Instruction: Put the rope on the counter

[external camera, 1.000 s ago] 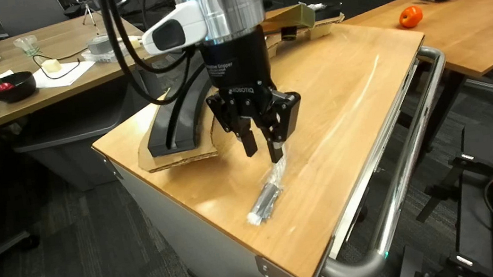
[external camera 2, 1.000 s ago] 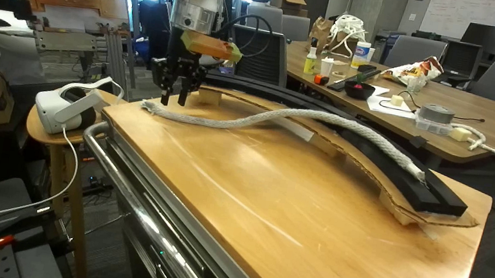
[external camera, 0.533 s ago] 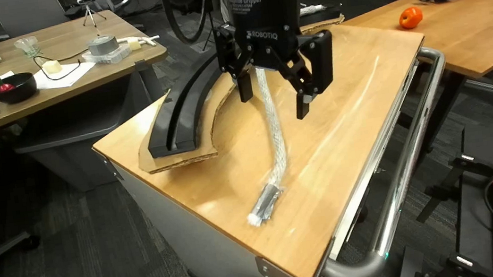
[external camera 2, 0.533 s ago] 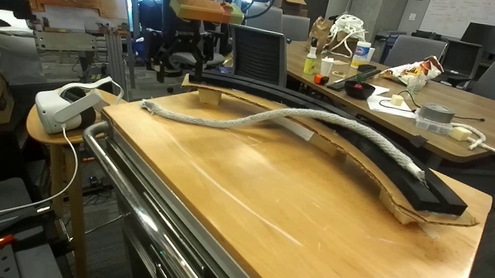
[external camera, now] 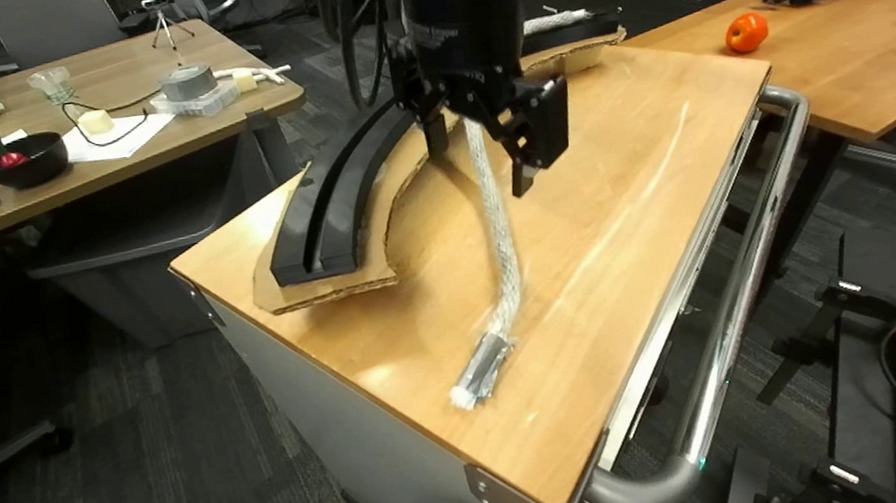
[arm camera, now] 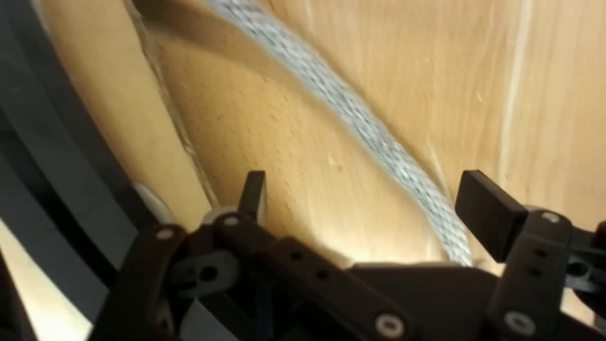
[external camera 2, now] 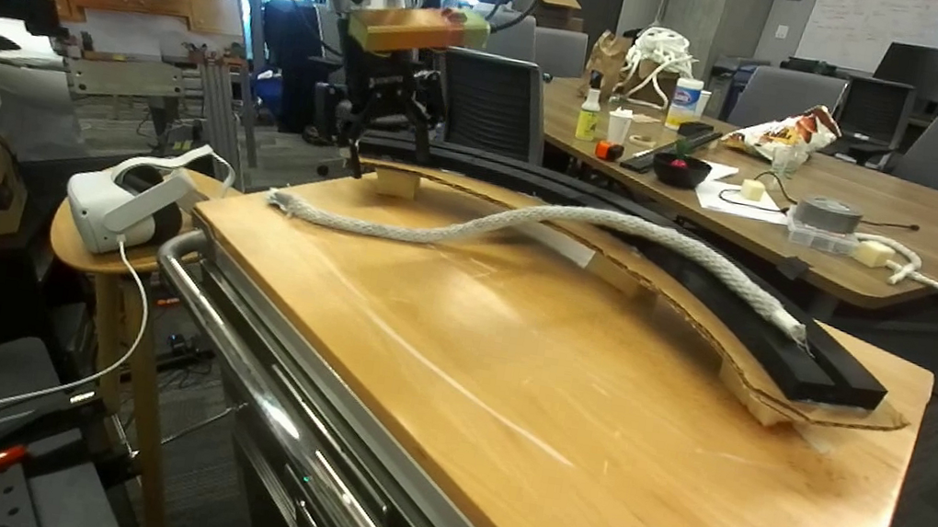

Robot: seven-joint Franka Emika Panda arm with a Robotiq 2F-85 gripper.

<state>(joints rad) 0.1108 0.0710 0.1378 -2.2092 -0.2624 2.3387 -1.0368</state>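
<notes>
With the pincer (arm camera: 369,196) gaping empty near the grooved black track (external camera: 346,200), the braided rope (external camera 2: 551,213), probably light and limp, seemed best grasped where it met that track.

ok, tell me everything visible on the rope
The rope looks like braided pale-grey fibre, bent in a loose S. One end, wrapped in shiny silver with a white tip, lies on the counter; the other appears to rest on the black curved strip. The open claw hangs above, not gripping it.
</notes>
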